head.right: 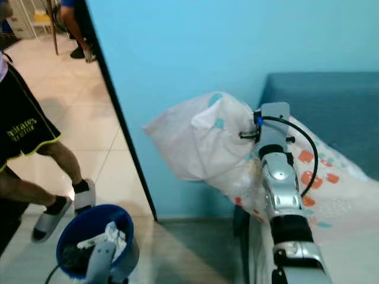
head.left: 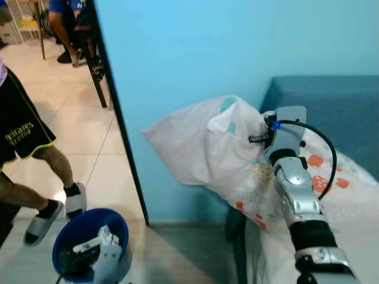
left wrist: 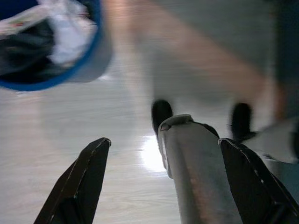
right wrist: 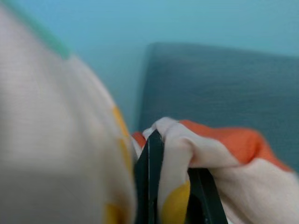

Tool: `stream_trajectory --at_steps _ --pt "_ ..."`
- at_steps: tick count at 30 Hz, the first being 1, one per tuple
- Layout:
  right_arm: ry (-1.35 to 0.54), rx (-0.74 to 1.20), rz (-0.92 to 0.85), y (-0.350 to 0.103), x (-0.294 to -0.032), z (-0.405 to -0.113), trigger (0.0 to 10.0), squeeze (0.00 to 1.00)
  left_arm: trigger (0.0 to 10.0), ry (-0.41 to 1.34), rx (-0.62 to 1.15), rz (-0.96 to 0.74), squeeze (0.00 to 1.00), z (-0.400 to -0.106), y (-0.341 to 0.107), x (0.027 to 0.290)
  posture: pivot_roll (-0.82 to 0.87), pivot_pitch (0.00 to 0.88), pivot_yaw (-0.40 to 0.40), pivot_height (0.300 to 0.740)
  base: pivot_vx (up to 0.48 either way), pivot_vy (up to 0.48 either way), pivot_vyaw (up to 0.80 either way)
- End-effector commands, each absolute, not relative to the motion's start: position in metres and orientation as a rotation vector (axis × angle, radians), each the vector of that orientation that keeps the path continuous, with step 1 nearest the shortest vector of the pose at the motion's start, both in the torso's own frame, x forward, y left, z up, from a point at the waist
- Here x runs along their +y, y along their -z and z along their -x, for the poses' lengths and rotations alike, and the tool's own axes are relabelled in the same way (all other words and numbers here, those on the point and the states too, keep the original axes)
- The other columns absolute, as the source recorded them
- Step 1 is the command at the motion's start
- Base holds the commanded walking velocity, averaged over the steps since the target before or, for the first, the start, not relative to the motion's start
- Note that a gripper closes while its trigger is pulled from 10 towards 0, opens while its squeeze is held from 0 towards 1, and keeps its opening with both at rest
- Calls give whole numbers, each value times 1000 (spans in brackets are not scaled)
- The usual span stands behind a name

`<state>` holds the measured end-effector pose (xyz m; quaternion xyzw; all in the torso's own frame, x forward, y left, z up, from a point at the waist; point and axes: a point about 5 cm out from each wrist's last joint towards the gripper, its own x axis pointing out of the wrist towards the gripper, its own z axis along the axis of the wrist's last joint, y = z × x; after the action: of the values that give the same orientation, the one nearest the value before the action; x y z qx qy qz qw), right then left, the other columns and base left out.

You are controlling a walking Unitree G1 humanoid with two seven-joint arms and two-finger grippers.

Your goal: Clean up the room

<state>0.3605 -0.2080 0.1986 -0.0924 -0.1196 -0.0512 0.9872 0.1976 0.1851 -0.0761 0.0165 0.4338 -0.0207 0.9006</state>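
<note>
My right gripper (head.left: 260,138) is raised over the edge of the bed and shut on a white sheet (head.left: 207,142) with orange, yellow and teal spots. The sheet bulges out to the left of the gripper and trails back over the mattress (head.left: 361,236). The right wrist view shows a fold of the sheet (right wrist: 175,135) pinched between the black fingers (right wrist: 150,168). My left gripper (left wrist: 164,140) hangs low with its fingers wide open and nothing between them, just beside a blue bucket (head.left: 120,225) of trash on the floor.
A light blue wall (head.left: 195,53) with a black edge (head.left: 115,112) stands directly ahead. A dark blue headboard (head.left: 331,106) backs the bed. One person (head.left: 23,136) in black shorts and white slippers walks on the tiled floor at left. Another sits far back (head.left: 65,18).
</note>
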Motion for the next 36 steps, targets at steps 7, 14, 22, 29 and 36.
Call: stream_trajectory --at_steps 7,14,22,29,36 --pt "82 -270 200 -207 -203 -362 10000 0 10000 -1 915 -50 0 -193 78 194 -35 86 -14 735 0 -39 -675" --pt "52 -279 263 -208 -198 -363 10000 0 10000 -1 914 -44 0 -193 78 193 -36 85 -18 735 0 0 -202" --pt "16 -263 308 -203 -192 -363 10000 0 10000 9 913 -46 0 -194 78 191 -37 82 -19 735 0 0 0" --pt "-11 -258 376 -201 -188 -363 10000 0 10000 16 905 -46 0 -195 77 191 -38 78 -21 735 151 0 0" --pt "193 -199 441 -206 -222 -366 10000 0 10000 37 897 -19 0 -198 76 187 -41 73 -22 735 292 0 -783"
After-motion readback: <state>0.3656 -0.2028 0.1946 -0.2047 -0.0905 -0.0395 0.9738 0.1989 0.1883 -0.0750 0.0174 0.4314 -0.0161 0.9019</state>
